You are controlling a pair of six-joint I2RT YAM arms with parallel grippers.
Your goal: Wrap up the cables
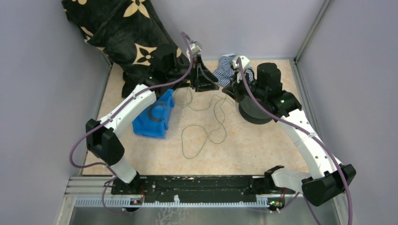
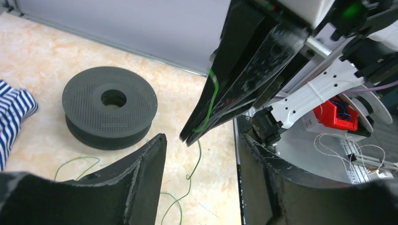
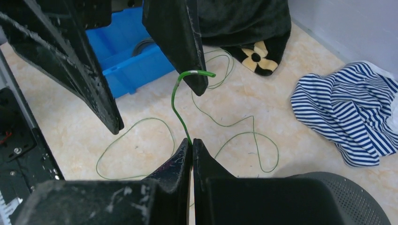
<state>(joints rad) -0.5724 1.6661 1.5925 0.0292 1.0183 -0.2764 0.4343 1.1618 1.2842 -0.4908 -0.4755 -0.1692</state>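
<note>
Green wire (image 3: pixel 174 101), thin and springy, is pinched tight in the right pincer (image 3: pixel 191 143) just short of its white-tipped end. The rest sprawls in loose loops across the middle of the counter (image 1: pixel 244 154). The left pincer (image 3: pixel 158 110) gapes wide around that end, holding nothing. It should close squarely, keep tension gentle to avoid kinks, then feed toward the matte, perforated black spool (image 2: pixel 110 105) near the far right corner.

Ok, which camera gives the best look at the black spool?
The left wrist view: the spool lies flat and whole, its centre hole showing. From the top camera the right arm covers part of it. The right wrist view catches only a perforated edge at bottom right.
</note>
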